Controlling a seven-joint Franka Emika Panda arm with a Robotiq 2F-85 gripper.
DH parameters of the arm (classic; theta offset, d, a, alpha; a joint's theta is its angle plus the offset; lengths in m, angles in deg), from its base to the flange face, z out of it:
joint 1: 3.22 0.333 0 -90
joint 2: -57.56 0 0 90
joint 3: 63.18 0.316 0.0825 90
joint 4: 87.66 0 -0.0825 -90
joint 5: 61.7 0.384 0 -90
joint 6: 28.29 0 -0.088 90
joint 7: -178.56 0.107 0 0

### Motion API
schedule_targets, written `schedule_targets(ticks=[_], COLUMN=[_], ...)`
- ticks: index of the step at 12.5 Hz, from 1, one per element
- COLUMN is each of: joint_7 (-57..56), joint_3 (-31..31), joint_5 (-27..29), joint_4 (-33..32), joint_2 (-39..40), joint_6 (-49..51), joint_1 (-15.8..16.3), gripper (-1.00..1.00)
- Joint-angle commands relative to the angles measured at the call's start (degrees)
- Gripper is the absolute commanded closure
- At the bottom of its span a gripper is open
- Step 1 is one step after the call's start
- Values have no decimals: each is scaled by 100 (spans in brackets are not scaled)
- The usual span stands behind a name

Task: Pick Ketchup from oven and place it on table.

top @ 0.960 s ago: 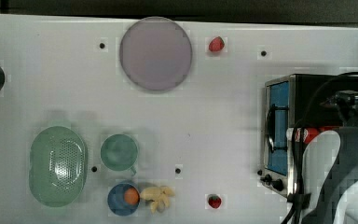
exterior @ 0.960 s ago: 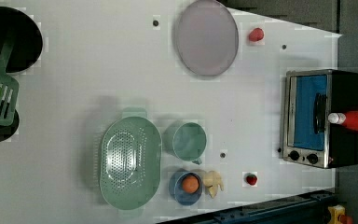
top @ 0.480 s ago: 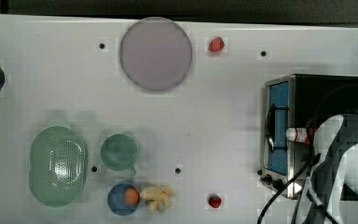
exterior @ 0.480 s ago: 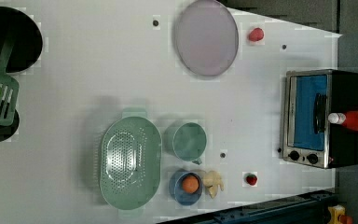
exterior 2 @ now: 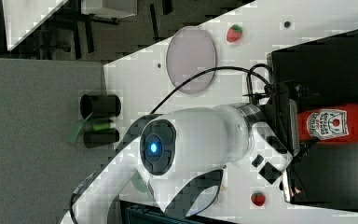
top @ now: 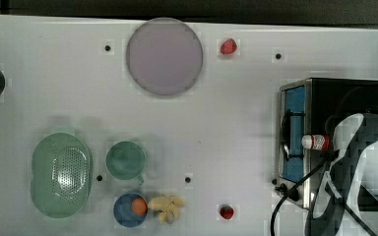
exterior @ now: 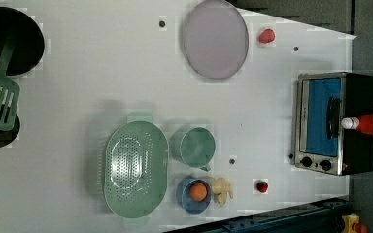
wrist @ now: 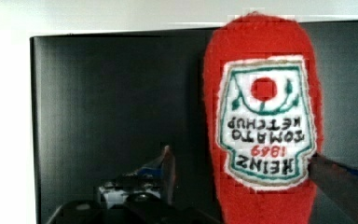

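Red fabric catches the eye at the right of the top view: the ketchup bottle (top: 319,142) lies on its side across the black top of the toaster oven (top: 325,98), white cap toward the glass door, so it must be lifted off the roof rather than drawn from inside. The white Panda arm (top: 369,167) fills the lower right corner, leaning in over the bottle. The white table (top: 226,123) left of the oven has open room to set it down.

In the left view, the bottle sits at the right edge, its cap over the door handle.

In the right view, the arm's wrist stands just left of the label, at the bottle's cap end.

In the wrist view, the gripper (wrist: 242,163) is spread wide, one finger (wrist: 168,170) left of the bottle and the other at its lower right, so the label sits between them: my guess is a straddle ready for closing, nothing gripped yet.
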Motion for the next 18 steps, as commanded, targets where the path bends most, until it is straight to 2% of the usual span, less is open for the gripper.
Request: schedule_targets(ticks=[1,4,7,11,14,18], joint_7=[-147,-147,-147,-147,-147,-147], joint_3=[93,83,180,723,1420,2459], joint_5=[61,59,25,-178,-179,-180], joint_4=[-38,-5,277,831,843,832], joint_2=[101,78,-204,-836,-1232,-1387], joint_6=[-39,-28,361,1722,2198,2192], joint_1=[-153,-170,8,636,1010,1293], gripper=[-95,-20,-20,-20,-20,-20])
